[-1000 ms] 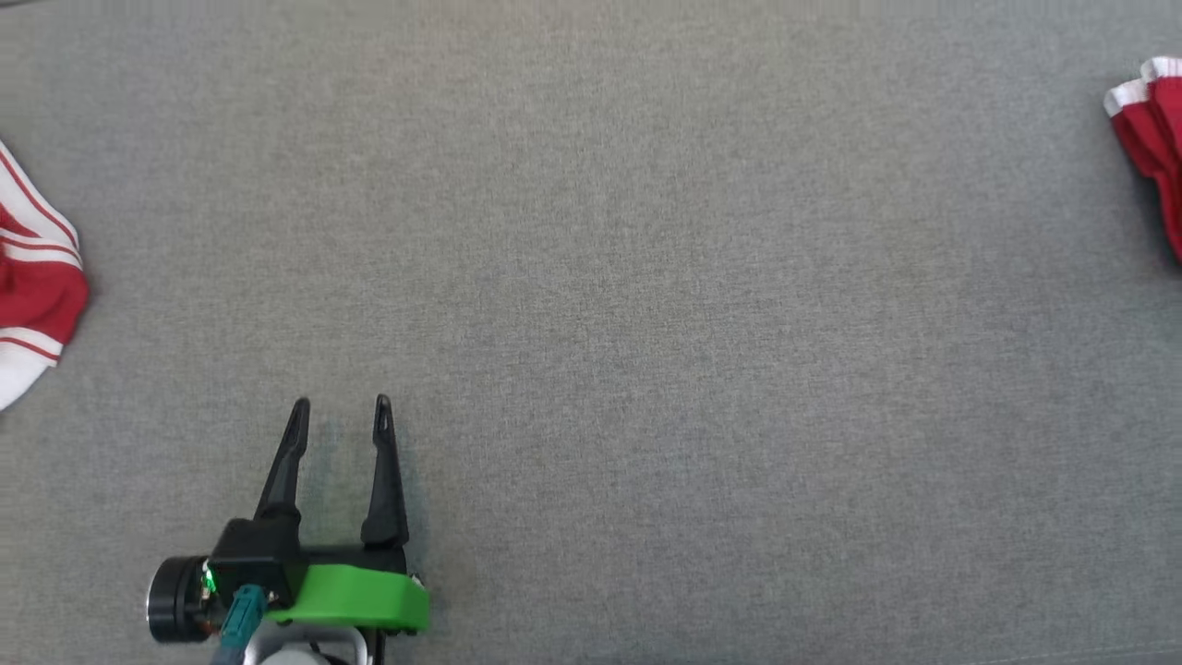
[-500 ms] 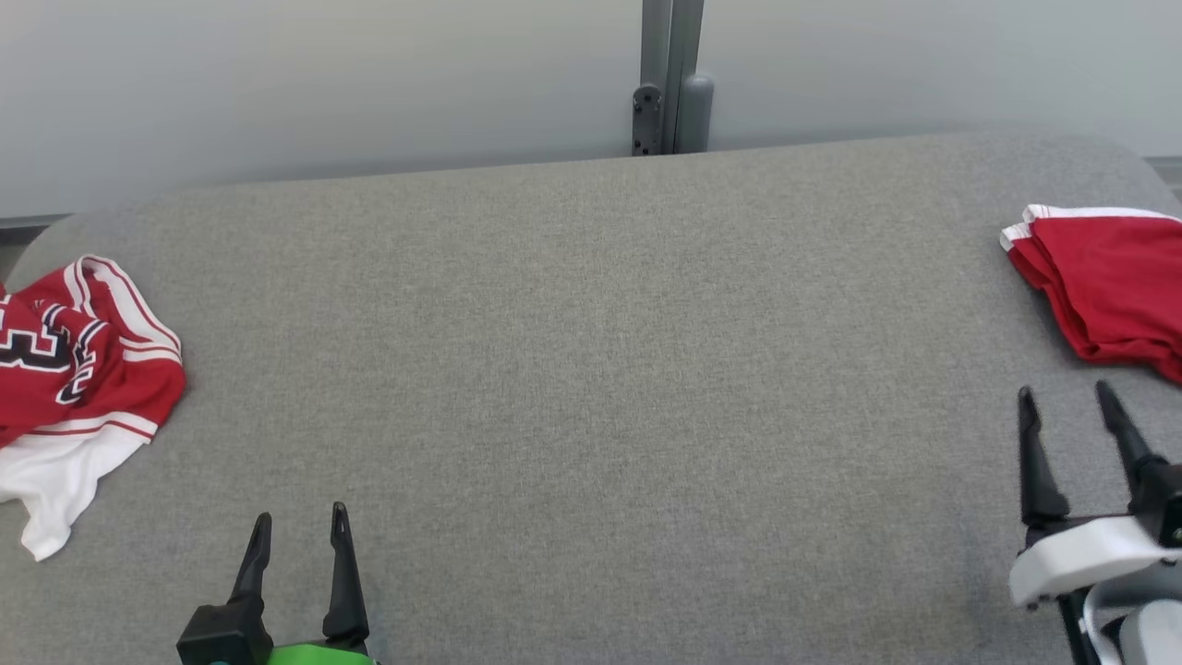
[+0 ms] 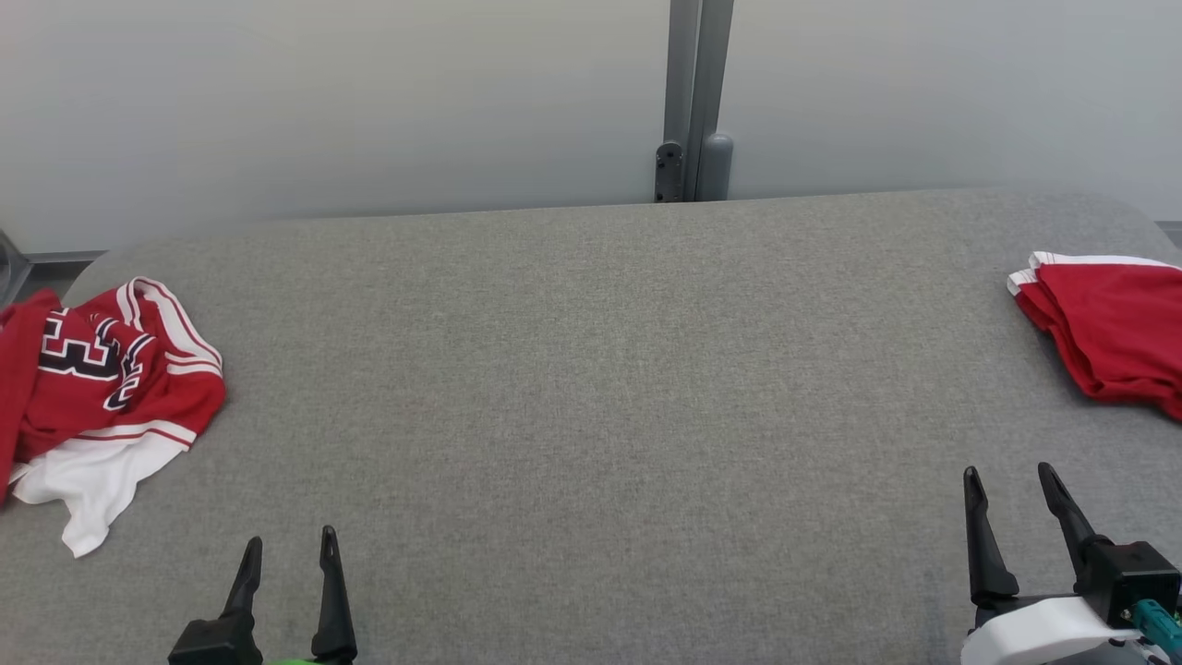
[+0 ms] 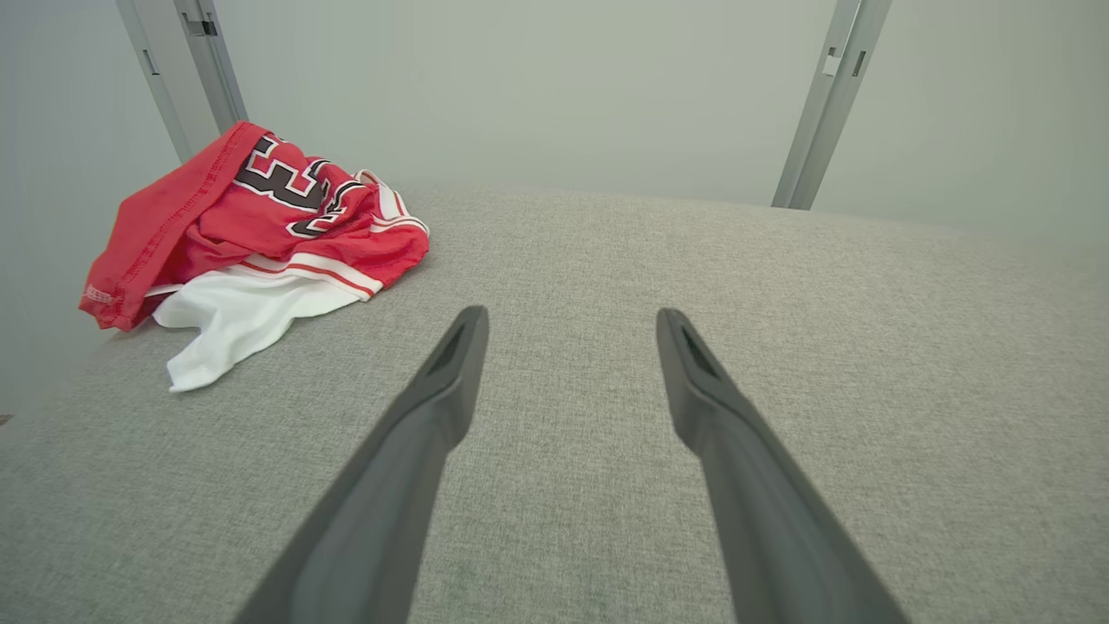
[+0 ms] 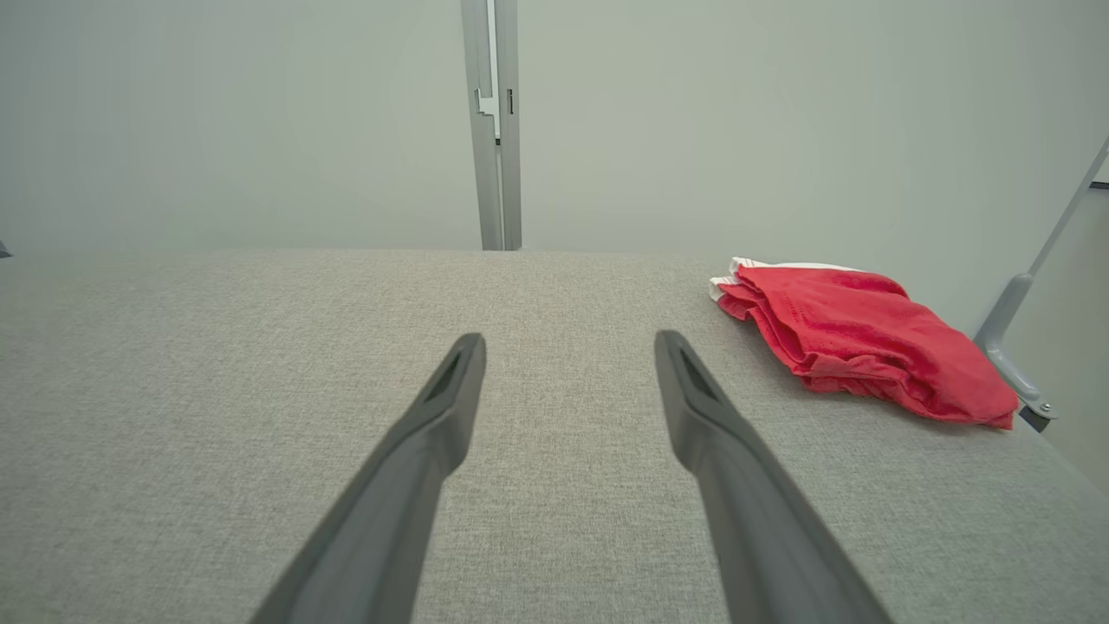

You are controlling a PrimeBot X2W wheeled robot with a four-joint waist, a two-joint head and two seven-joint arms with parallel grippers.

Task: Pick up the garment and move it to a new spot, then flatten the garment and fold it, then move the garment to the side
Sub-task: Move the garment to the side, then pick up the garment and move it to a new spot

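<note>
Crumpled red-and-white jersey garment, with black-and-white numerals, lies bunched at the far left end of your grey fabric-covered table. A folded red garment with white trim sits at the right end. Your left gripper hovers at the near left, its fingers spread wide and holding nothing, well apart from the jersey. Your right gripper is at the near right, equally wide and empty, near the folded garment but not touching it.
</note>
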